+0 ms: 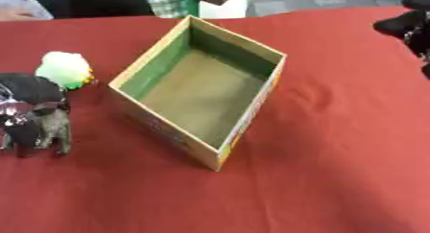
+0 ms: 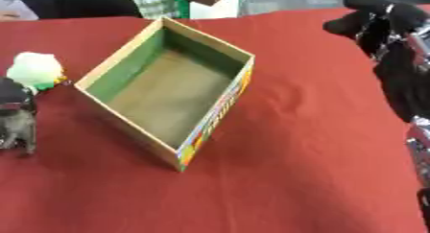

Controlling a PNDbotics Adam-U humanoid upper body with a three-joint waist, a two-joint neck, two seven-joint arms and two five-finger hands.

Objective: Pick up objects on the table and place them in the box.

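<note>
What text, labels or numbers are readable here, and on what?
Nothing is readable.
Box: coloured print (yellow, red, blue) on the outer side wall, too blurred to read.
Pale green-white object left of the box: no text visible.
Left hand, right hand, red cloth: no markings visible.

An open cardboard box (image 1: pixel 204 90) with green inner walls and a bare brown floor is set askew on the red desk (image 1: pixel 336 131). A pale green-white round object (image 1: pixel 65 69) lies just beside its left wall.
</note>
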